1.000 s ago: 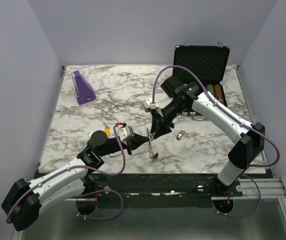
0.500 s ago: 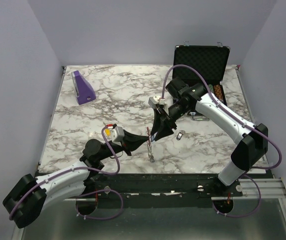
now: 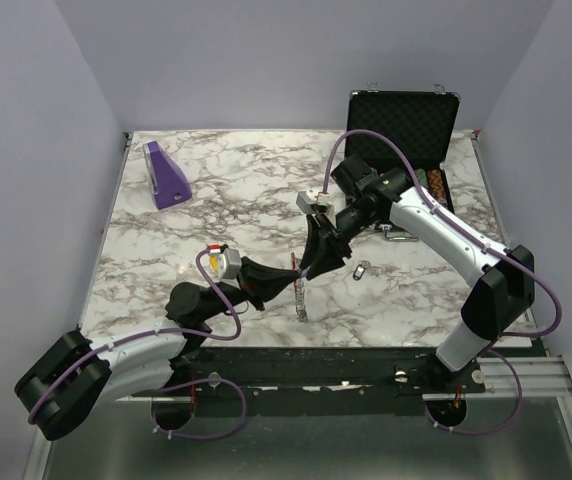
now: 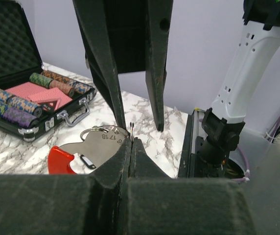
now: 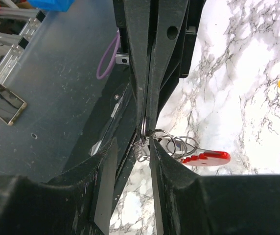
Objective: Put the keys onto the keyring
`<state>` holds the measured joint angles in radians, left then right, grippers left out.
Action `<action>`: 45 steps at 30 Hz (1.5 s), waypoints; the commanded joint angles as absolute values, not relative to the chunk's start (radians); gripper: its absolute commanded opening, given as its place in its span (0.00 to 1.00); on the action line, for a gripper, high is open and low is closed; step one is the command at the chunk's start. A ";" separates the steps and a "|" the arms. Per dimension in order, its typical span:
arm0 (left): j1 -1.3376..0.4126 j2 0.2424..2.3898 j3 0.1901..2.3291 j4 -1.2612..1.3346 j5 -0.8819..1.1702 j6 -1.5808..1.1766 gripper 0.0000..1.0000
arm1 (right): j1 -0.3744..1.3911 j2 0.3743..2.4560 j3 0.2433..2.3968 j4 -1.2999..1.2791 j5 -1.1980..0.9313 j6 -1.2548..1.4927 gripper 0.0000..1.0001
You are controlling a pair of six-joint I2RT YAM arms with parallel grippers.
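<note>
The left gripper (image 4: 131, 143) is clenched on the keyring (image 4: 97, 147), a stamped silver metal tag with wire rings and a red curved clip, over the near-centre of the white marbled worktop (image 3: 236, 190). The right gripper (image 4: 141, 126) reaches in nearly level from the far right. Its jaws stand parted either side of the left gripper's tip and the wire rings, visibly grasping nothing. One small black and silver item (image 3: 363, 270) lies on the worktop just right of them.

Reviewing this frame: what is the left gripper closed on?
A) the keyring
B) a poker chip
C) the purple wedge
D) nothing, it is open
A: the left wrist view shows the left gripper pinched shut on the keyring, at the edge of its silver tag.
</note>
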<state>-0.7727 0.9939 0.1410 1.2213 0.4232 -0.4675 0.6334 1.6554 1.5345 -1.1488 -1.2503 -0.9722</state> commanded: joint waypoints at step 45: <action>-0.770 0.827 0.540 0.233 0.370 0.077 0.63 | 0.655 1.806 1.894 -1.419 -0.703 -0.891 0.01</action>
<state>-0.7723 0.7898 0.5106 0.2192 0.3771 0.0208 0.6445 1.8015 1.8526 -1.3025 -0.7685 -0.8909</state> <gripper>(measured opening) 0.648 0.009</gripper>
